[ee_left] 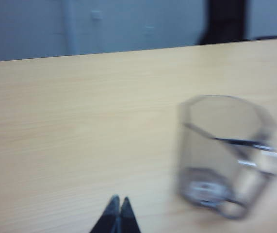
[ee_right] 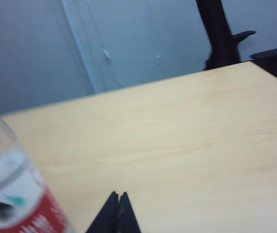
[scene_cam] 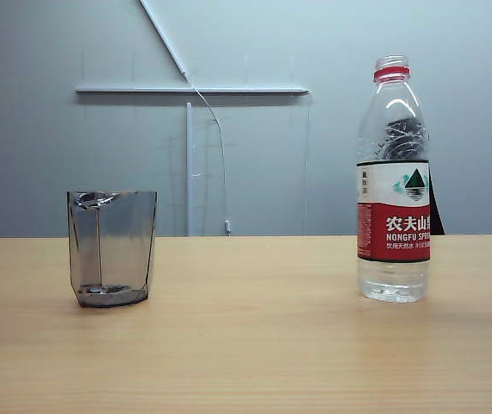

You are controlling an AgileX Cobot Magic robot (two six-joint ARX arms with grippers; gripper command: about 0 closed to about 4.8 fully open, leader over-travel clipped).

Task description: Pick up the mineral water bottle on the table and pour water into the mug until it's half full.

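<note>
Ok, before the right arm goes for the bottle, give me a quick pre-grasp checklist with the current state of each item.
1. Bottle upright on the table: ok.
2. Cap off, neck open for pouring: ok.
3. Mug upright, mouth up, well apart from the bottle: ok.
4. Mug holds no visible water yet: ok.
5. Right gripper open wide enough to take the bottle: not ok, jaws shut, holding nothing, bottle off to one side.
6. Left gripper clear of the mug: ok, shut and beside it, not touching.
</note>
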